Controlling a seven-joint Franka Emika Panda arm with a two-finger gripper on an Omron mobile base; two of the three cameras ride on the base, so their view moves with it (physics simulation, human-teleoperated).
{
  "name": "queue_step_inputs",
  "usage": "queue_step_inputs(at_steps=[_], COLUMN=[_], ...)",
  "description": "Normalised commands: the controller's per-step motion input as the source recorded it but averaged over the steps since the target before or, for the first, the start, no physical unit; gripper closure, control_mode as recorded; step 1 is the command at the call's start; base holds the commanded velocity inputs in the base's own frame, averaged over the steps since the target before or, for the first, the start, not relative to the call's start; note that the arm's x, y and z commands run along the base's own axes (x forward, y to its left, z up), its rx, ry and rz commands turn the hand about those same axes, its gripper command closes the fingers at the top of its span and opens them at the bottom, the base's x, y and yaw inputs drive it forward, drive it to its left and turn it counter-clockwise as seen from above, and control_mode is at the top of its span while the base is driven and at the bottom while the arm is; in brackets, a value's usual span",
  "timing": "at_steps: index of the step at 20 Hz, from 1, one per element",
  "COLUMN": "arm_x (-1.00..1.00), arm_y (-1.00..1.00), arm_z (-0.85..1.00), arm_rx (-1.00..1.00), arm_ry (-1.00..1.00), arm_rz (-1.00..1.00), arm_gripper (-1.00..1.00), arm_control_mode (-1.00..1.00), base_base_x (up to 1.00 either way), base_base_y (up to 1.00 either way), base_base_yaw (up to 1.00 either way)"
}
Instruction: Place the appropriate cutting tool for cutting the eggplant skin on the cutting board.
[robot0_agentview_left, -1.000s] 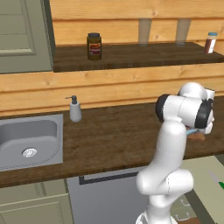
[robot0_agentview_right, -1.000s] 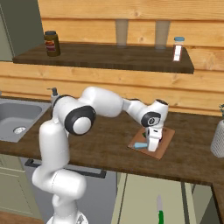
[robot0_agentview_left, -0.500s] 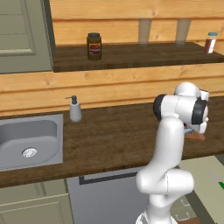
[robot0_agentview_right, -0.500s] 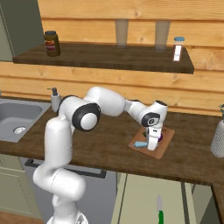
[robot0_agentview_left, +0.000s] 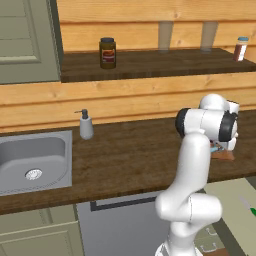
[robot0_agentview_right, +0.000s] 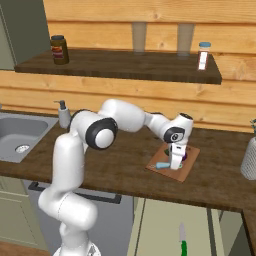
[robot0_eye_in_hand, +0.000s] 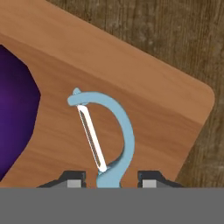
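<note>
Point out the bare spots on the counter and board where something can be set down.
The widest free stretch is the dark counter between the sink and the cutting board. The board is crowded: the eggplant fills one side, and the blue peeler lies beside it between the fingertips of the gripper. Only its far corner strip is bare.

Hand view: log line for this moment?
gripper: open, straddling peeler handle | peeler: lying on cutting board | eggplant: on board, beside peeler | phase: grasping
</note>
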Motion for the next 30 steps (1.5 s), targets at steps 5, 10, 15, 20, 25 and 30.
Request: queue_step_inputs(at_steps=[5,10,15,20,25,30], arm_x=[-0.07,-0.24,-0.65,-0.62,-0.61,-0.68], arm_y=[0.00,0.02,0.11,0.38,0.45,0.35], arm_z=[0.00,0.10,0.30,0.47,0.60,0.64], arm_rx=[-0.01,0.00,0.00,-0.06,-0.10,-0.16], arm_ry=[-0.03,-0.08,-0.08,-0.15,-0.17,-0.07], arm_rz=[-0.01,0.00,0.00,0.01,0.08,0.20], arm_gripper=[-1.00,-1.00,-1.00,-1.00,-1.00,-1.00], arm_control_mode=[-1.00,-1.00,-1.00,-1.00,-1.00,-1.00], base_base_x=[0.00,0.00,0.00,0.00,0.00,0.00], base_base_y=[0.00,0.00,0.00,0.00,0.00,0.00], base_base_yaw=[0.00,0.00,0.00,0.00,0.00,0.00])
